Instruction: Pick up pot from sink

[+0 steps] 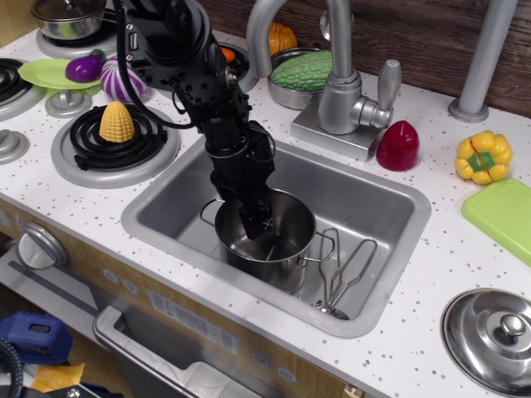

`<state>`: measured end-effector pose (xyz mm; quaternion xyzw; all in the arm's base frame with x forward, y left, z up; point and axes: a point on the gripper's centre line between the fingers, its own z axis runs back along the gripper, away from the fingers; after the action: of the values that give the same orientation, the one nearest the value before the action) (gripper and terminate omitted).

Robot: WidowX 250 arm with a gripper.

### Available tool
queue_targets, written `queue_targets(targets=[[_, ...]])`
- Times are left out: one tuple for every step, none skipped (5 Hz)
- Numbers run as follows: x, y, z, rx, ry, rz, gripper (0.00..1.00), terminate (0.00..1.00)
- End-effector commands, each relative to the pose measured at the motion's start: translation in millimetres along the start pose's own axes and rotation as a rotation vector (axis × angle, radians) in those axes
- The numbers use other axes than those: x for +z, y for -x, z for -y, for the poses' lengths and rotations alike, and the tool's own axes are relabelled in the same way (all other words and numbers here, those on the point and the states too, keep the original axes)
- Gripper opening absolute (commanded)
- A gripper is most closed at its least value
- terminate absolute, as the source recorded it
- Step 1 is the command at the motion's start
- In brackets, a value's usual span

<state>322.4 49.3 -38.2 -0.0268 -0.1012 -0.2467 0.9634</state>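
Observation:
The shiny steel pot (286,240) stands upright and lidless in the grey sink (365,195), left of the basin's middle, with its wire loop handles to the left and right. My black gripper (256,225) reaches down from the upper left, and its tip is inside the pot near the back-left wall, below the rim. The arm hides the jaws, so I cannot tell whether they are open or shut, or whether they touch the pot's wall.
A wire utensil (348,278) lies in the sink right of the pot. The faucet (340,83) stands behind the sink. A corn cob (116,122) sits on a burner at left. A flat steel lid (494,327) lies at the front right and a red toy (398,145) by the faucet.

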Motion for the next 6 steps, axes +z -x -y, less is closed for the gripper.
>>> queue_targets(targets=[[15, -11, -5, 0.016, -0.037, 0.027, 0.00, 0.00], [24, -15, 3, -0.001, -0.094, 0.005, 0.00, 0.00], [32, -15, 10, -0.015, -0.143, -0.002, 0.00, 0.00], [54, -27, 10, -0.074, -0.205, -0.052, 0.00, 0.00], [74, -33, 3, -0.105, -0.218, -0.076, 0.00, 0.00], [92, -43, -2, -0.124, -0.212, -0.117, 0.00, 0.00]])
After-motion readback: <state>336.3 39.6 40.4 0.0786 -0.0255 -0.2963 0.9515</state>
